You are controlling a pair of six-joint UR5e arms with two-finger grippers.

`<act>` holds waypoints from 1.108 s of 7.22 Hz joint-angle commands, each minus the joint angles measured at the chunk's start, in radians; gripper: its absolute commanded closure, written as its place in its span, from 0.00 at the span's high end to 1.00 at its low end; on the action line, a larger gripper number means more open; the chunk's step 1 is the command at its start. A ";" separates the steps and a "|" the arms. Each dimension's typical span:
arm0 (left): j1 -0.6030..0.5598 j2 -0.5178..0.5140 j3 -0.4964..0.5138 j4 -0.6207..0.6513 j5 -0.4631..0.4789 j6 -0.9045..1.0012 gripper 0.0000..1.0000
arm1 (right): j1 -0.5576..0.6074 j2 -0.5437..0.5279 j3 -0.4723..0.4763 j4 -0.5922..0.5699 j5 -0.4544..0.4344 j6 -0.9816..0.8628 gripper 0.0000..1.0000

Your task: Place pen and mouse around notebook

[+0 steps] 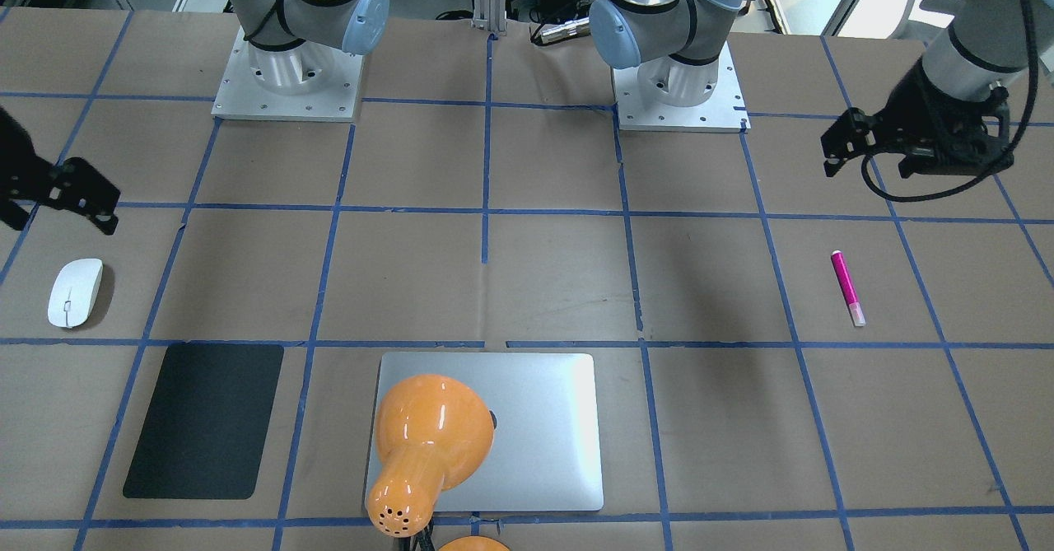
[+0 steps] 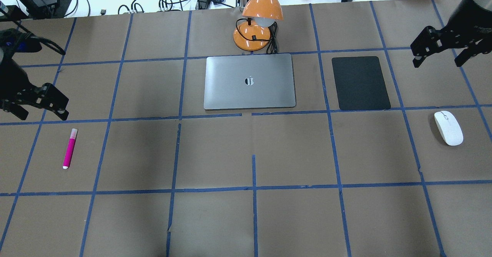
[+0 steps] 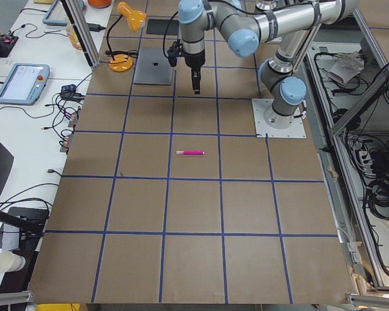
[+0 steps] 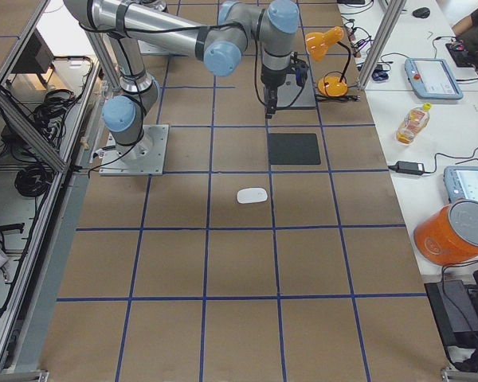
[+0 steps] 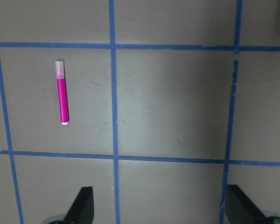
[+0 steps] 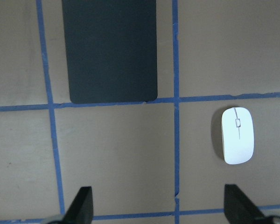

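Observation:
The magenta pen point(image 2: 70, 148) lies flat on the table's left side, pale cap away from the robot. My left gripper point(image 2: 40, 113) hovers open just beyond it; in the left wrist view the pen point(image 5: 61, 92) is up and left of the spread fingertips point(image 5: 84, 205). The white mouse point(image 2: 448, 128) rests at the far right. My right gripper point(image 2: 438, 62) hangs open above the table beyond it, with the mouse point(image 6: 237, 135) to the right in its wrist view. The silver notebook point(image 2: 250, 82) lies shut at the middle back.
A black mat point(image 2: 360, 83) lies just right of the notebook. An orange desk lamp point(image 2: 261, 19) stands behind the notebook, its head over the back edge. Blue tape lines grid the brown table. Cables and devices sit beyond the far edge.

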 commanded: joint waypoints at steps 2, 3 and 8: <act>0.170 -0.161 -0.206 0.456 -0.077 0.239 1.00 | -0.173 0.117 0.067 -0.159 0.009 -0.244 1.00; 0.178 -0.235 -0.207 0.522 -0.097 0.230 1.00 | -0.199 0.146 0.109 -0.252 0.001 -0.263 1.00; 0.231 -0.415 -0.202 0.613 -0.086 0.204 0.82 | -0.236 0.209 0.251 -0.467 -0.007 -0.364 1.00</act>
